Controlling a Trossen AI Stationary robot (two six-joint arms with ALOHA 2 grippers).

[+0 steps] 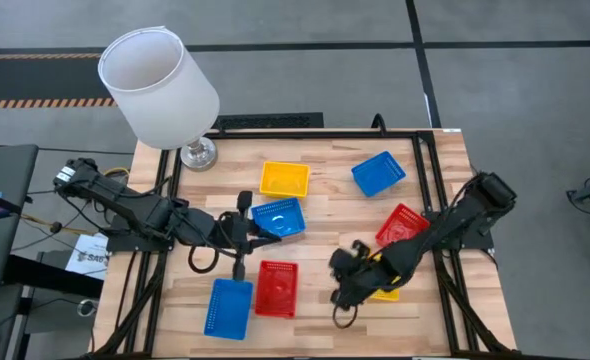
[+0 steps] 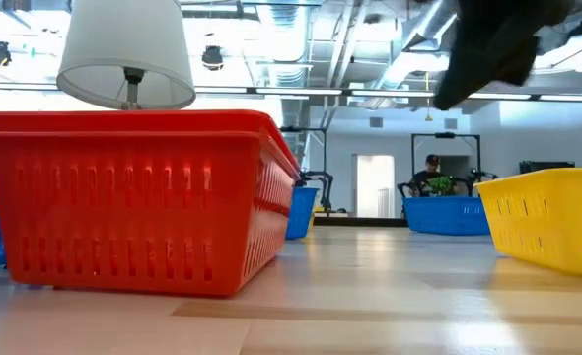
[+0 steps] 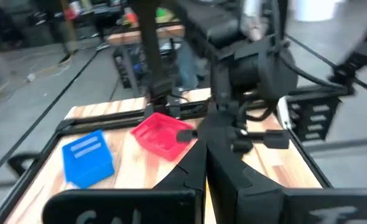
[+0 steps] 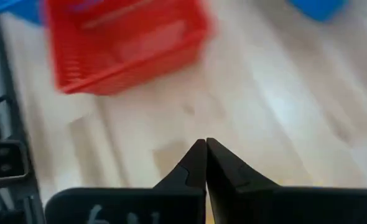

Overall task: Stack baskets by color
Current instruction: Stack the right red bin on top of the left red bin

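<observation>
Several mesh baskets lie scattered on the wooden table: yellow (image 1: 284,179), blue (image 1: 378,172), blue (image 1: 278,218), red (image 1: 402,224), red (image 1: 277,287), blue (image 1: 228,307). Another yellow one (image 1: 385,292) is partly hidden under my right arm. My left gripper (image 1: 260,230) hangs shut and empty (image 3: 204,149) at the near-left side of the middle blue basket, raised off the table. My right gripper (image 1: 343,280) is shut with nothing in it (image 4: 206,146), slanting down over bare wood between the near red basket (image 4: 124,43) and the hidden yellow one.
A white lampshade on a metal foot (image 1: 160,85) stands at the table's far left corner. A black frame (image 1: 425,170) runs along the table's edges. In the low view a person (image 2: 431,173) shows far behind the table. Bare wood lies in the near middle.
</observation>
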